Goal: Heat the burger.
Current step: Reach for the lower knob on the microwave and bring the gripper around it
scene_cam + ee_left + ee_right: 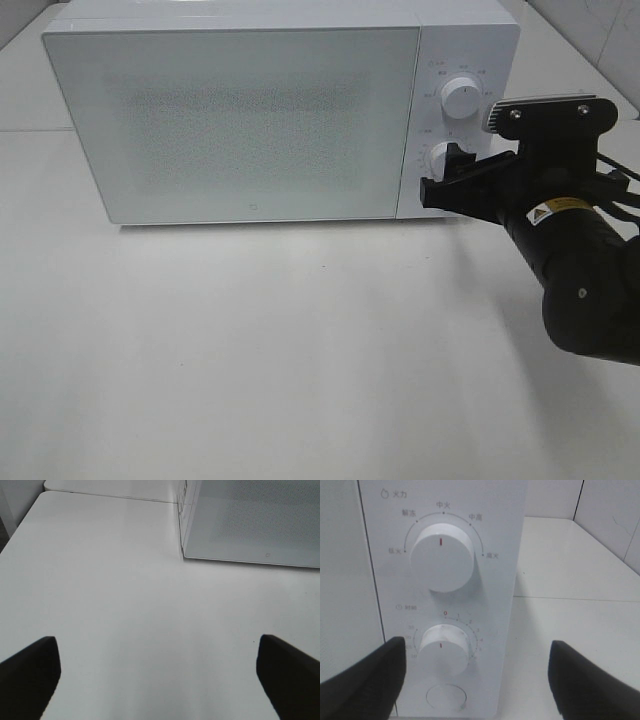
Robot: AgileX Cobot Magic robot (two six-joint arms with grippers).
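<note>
The burger is out of view in every frame. A white microwave (240,120) stands at the back of the table with its frosted door shut. My right gripper (447,172) hovers just in front of its control panel. It is level with the lower timer knob (444,647), and its fingers (365,680) are spread wide on either side of the knob without touching it. Above that sits the power knob (441,557). My left gripper (157,645) is open over bare tabletop, short of the microwave's (250,520) front left corner. The left arm does not show in the exterior high view.
A round door-release button (446,698) sits below the timer knob. The white table (300,350) stretches in front of the microwave. A tiled wall (600,30) rises at the far right, behind the right arm (580,260).
</note>
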